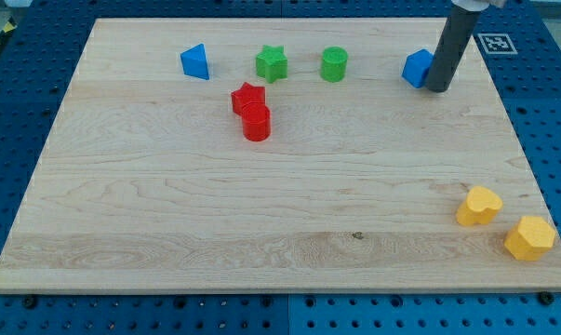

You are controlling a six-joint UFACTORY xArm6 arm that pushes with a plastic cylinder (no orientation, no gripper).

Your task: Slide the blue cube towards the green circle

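Observation:
The blue cube [416,68] sits near the view's top right on the wooden board [280,205]. The green circle, a short cylinder [333,64], stands to its left, a clear gap apart. My tip [438,88] rests on the board touching the blue cube's right side, the dark rod rising up out of the view's top.
A green star [272,63] and a blue triangular block [195,62] stand further left along the top. A red star [247,97] touches a red cylinder [256,123]. A yellow heart [478,206] and a yellow hexagon [529,237] lie at the bottom right.

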